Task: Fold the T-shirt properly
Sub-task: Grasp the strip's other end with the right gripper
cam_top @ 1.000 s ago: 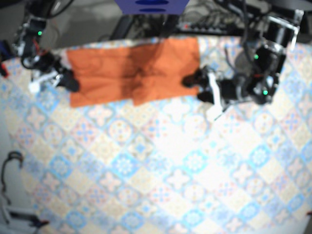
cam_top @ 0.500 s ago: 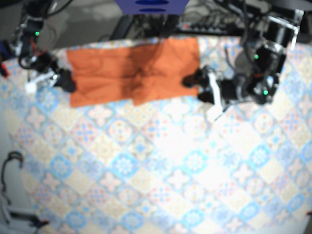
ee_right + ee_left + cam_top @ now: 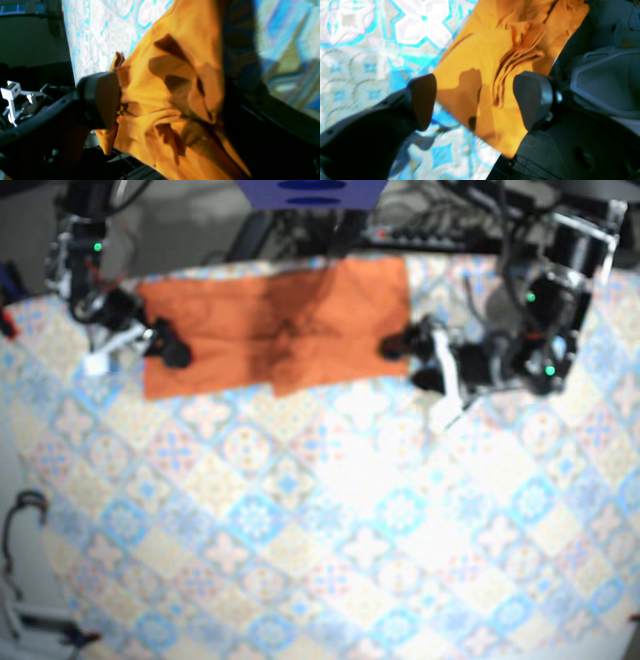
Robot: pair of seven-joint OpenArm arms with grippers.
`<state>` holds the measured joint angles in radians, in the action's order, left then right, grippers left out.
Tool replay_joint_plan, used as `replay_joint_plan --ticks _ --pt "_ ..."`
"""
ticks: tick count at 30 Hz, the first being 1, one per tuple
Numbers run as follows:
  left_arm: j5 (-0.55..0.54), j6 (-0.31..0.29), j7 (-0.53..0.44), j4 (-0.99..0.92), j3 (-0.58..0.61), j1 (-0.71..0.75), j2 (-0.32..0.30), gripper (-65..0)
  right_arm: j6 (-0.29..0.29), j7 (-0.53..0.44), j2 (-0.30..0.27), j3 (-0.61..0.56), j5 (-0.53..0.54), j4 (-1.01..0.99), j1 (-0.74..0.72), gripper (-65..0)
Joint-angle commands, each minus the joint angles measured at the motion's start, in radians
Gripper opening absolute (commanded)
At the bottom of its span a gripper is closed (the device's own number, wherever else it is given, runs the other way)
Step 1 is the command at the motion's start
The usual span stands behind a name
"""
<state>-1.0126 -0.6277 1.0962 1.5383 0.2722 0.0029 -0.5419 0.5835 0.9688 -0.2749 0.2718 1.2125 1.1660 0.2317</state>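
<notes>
The orange T-shirt (image 3: pixel 280 320) lies folded into a wide band across the far part of the patterned tablecloth (image 3: pixel 330 510). My right gripper (image 3: pixel 166 347) sits at its left end. In the right wrist view the right gripper (image 3: pixel 170 97) is open, and rumpled shirt (image 3: pixel 175 37) fills the gap between its fingers (image 3: pixel 102 100). My left gripper (image 3: pixel 405 360) is at the shirt's right edge. In the left wrist view the left gripper (image 3: pixel 477 100) is open, straddling a creased corner of the shirt (image 3: pixel 475 62), with the fingers (image 3: pixel 532 97) held apart from each other.
Cables and electronics (image 3: pixel 430 230) crowd the table's far edge behind the shirt. A blue object (image 3: pixel 310 192) sits at the top centre. A looped cable (image 3: pixel 20 520) hangs off the table's left side. The near part of the cloth shows only its pattern.
The right gripper moved slightly right, further onto the shirt's left end. The left gripper shifted slightly right. The shirt has kept its shape.
</notes>
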Motion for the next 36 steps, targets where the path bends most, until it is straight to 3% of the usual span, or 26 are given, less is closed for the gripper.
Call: replay_joint_plan --ticks 1,9,14,25,33,36 --pt "-0.038 -0.008 -0.014 0.017 -0.009 -0.011 -0.01 -14.7 0.008 0.014 -0.007 -0.009 0.002 0.013 -0.002 -11.6" --pt "-0.059 -0.008 -0.014 0.017 -0.009 -0.013 -0.031 -14.9 0.008 0.017 -0.001 -0.009 -0.032 0.015 -0.001 -20.6" --pt "-0.059 -0.008 -0.014 0.017 -0.009 -0.013 -0.031 -14.9 0.008 0.017 -0.001 -0.007 -0.109 0.018 0.021 -21.0" --pt "-0.058 -0.008 -0.014 0.017 -0.009 -0.016 -0.031 -14.7 0.008 0.014 -0.005 -0.009 -0.128 0.016 0.041 -21.0" --pt "-0.058 -0.008 -0.012 0.017 -0.075 0.012 -0.031 -15.0 0.008 0.014 0.01 -0.015 -0.27 0.015 0.041 -21.3" --pt "-0.051 -0.008 -0.009 0.017 -0.098 0.021 -0.033 -15.0 0.008 0.014 0.024 -0.015 -0.3 0.015 0.041 -26.3"
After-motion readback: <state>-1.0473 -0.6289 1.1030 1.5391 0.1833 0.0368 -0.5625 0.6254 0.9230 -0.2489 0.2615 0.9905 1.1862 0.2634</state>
